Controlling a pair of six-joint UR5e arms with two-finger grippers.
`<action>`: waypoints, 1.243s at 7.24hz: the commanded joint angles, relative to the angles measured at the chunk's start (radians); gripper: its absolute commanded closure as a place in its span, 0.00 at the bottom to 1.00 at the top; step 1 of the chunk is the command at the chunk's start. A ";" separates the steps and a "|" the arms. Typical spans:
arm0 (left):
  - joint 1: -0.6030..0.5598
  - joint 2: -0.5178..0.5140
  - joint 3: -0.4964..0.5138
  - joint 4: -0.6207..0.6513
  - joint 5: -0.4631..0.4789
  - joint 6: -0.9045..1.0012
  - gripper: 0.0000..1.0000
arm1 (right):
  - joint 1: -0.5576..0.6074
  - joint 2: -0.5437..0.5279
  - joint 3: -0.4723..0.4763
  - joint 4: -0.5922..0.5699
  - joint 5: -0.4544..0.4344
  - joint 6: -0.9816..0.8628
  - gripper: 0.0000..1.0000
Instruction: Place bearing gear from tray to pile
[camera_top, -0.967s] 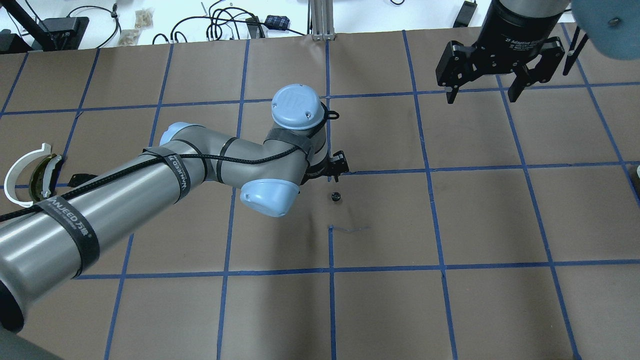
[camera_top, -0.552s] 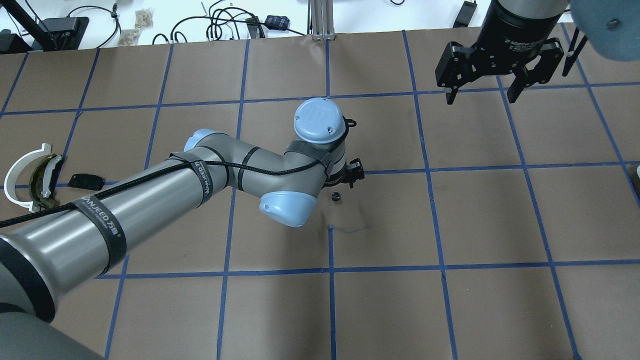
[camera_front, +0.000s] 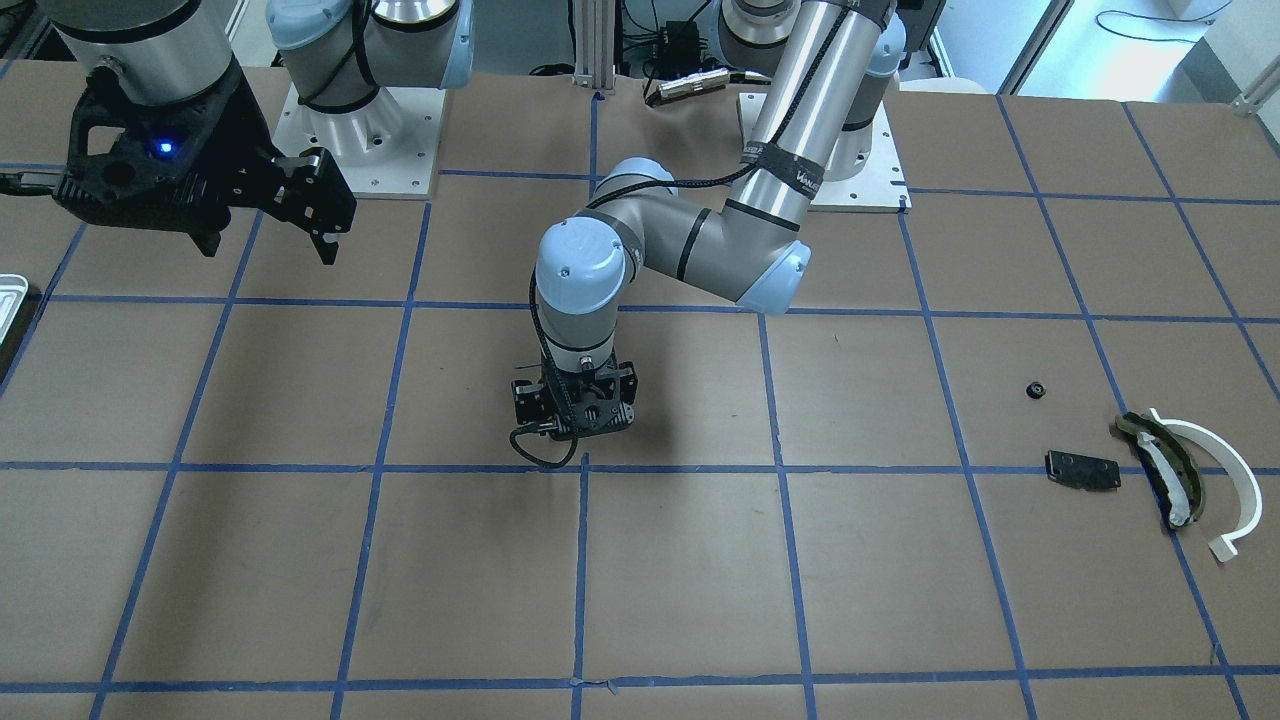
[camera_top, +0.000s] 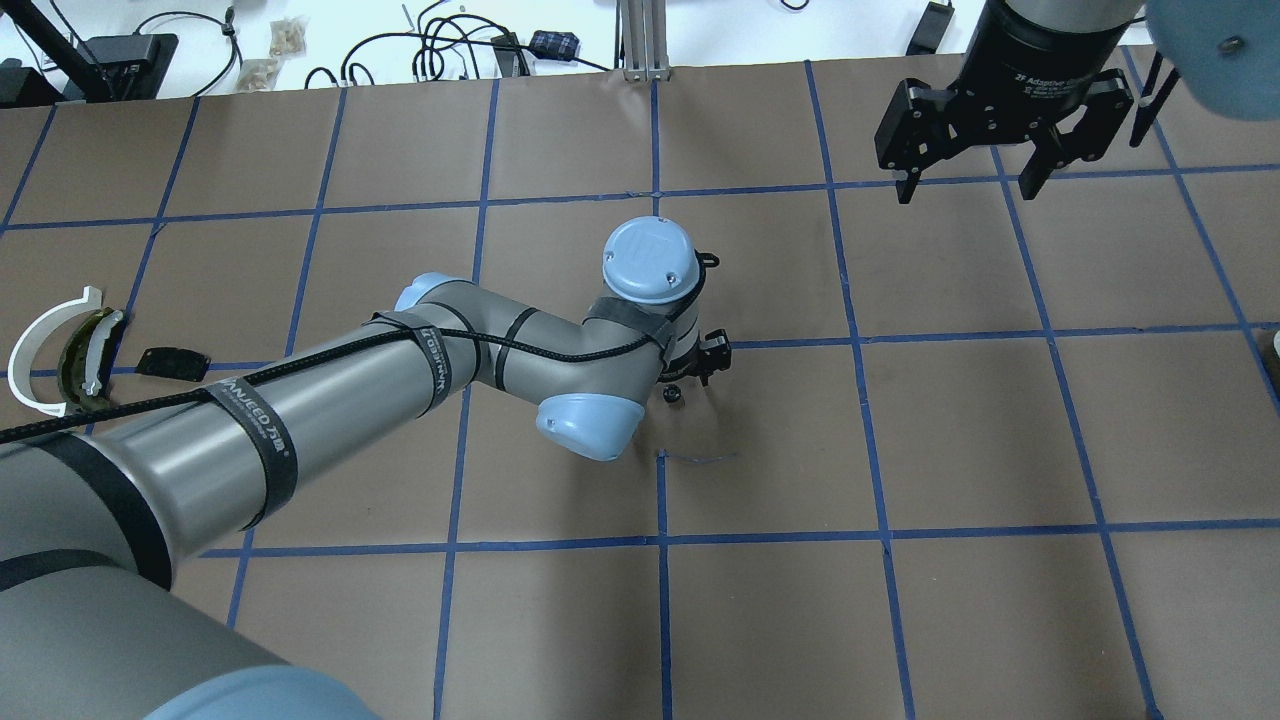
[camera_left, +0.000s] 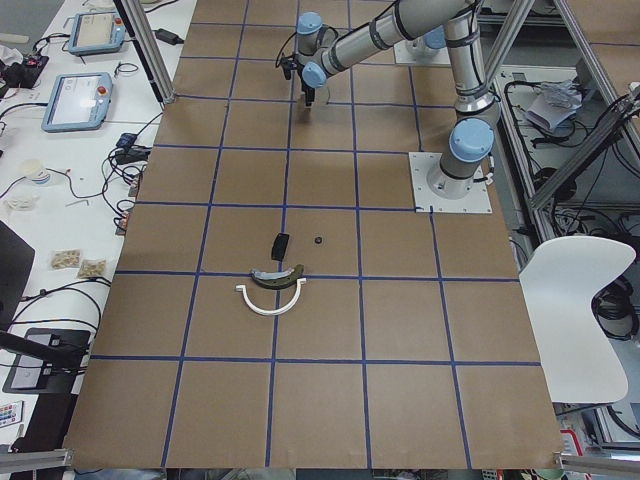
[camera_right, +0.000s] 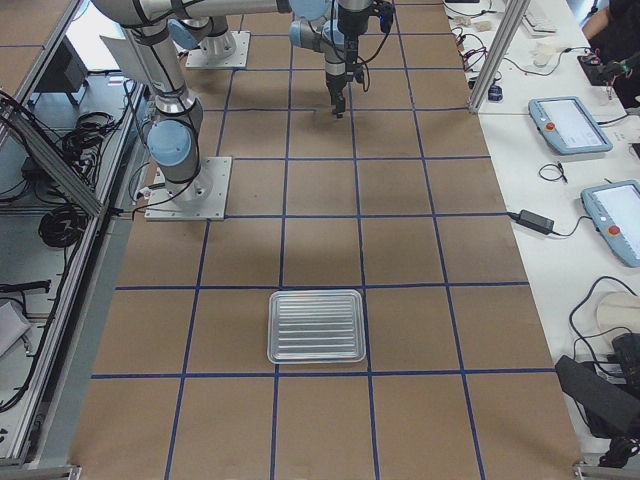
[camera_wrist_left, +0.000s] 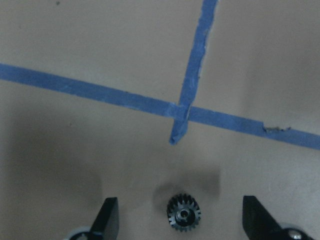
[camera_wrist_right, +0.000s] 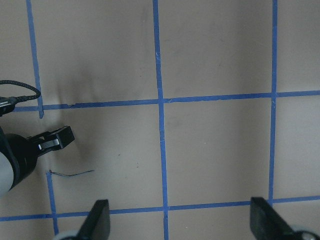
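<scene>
Bearing gear (camera_wrist_left: 183, 218) is pictured flat on the brown paper at mid-table, framed between the wide-spread fingers of the left gripper (camera_top: 703, 358), which has been slowly lowered over it. Nothing is gripped yet, so descent and closing are judged next. The pile (camera_top: 60, 352) is seen well apart, the right gripper (camera_top: 965, 178) held agape and empty beyond, and the tray (camera_right: 315, 326) bare.

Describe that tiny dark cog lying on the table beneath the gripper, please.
The gear is small, dark and metallic-looking, with fine teeth all round and a shiny hub around a center hole. It lies flat on the brown paper table, near a blue tape crossing, between the open fingers of the left gripper, touching neither.
</scene>
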 joint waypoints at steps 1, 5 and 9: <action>-0.005 -0.001 -0.008 0.006 0.001 0.007 0.44 | -0.001 0.001 0.002 -0.014 -0.001 -0.003 0.00; 0.010 0.025 -0.013 0.006 0.007 0.077 0.93 | -0.001 0.001 0.002 -0.021 0.005 -0.001 0.00; 0.285 0.169 -0.016 -0.175 0.027 0.400 0.93 | -0.001 0.004 0.000 -0.026 0.006 -0.001 0.00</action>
